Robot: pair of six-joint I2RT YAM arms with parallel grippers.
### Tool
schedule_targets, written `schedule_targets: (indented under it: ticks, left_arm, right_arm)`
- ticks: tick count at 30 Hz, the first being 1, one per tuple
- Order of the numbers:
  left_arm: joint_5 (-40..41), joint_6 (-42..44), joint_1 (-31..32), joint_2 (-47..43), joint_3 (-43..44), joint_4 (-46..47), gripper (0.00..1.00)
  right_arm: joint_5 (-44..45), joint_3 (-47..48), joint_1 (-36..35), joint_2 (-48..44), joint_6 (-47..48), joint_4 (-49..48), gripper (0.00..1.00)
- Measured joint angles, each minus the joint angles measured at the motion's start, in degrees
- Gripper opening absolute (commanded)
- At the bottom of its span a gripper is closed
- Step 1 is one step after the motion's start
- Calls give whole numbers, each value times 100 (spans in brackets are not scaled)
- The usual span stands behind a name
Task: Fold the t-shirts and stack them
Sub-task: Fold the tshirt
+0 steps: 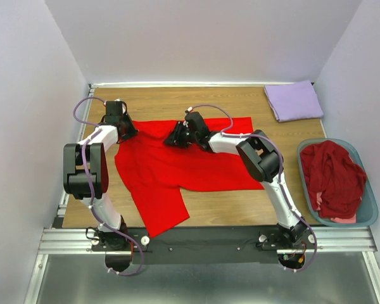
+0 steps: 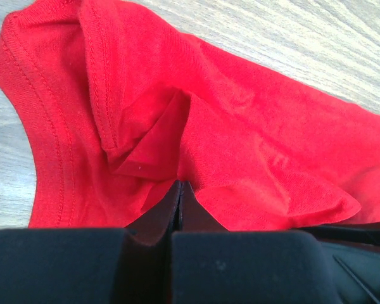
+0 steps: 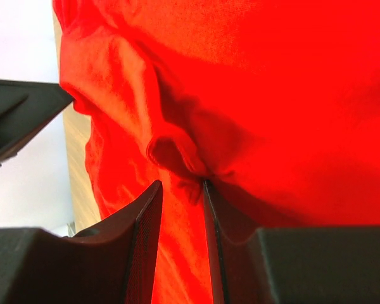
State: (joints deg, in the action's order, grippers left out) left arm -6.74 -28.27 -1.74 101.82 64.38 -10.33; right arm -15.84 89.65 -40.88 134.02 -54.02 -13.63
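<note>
Red t-shirt (image 1: 190, 161) lies spread left of the teal basket (image 1: 367, 218), apart from it, long axis running toward and away from the basket. My left claw (image 2: 179, 187) is clenched on the shirt's far corner, the end farthest from the basket. My right claw (image 3: 177, 187) is part open around a fold of the far edge, nearer the basket. Most loose cloth lies on my near side of both claws, so the fold likely comes toward me.
</note>
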Motion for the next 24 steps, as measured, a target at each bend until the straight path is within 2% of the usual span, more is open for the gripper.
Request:
schedule_targets:
  ticks: [4,6,7,12,17,24]
  left_arm:
    - [0,0,0,0,2,0,1]
    - [0,0,0,-2,0,0,1]
    - [0,0,2,0,0,0,1]
    - [2,0,2,-2,0,0,1]
    - [55,-26,2,-133,-24,-72,1]
    - [315,-190,7,-1300,-444,-363,3]
  right_arm:
    - [28,96,-4,83,-70,-24,29]
    - [22,122,-4,133,-94,-55,23]
    - [24,122,-4,142,-116,-55,16]
    - [13,120,-7,149,-157,-70,0]
    - [-63,-103,-4,28,-184,-103,0]
    - [-485,-636,-4,-809,-83,33,0]
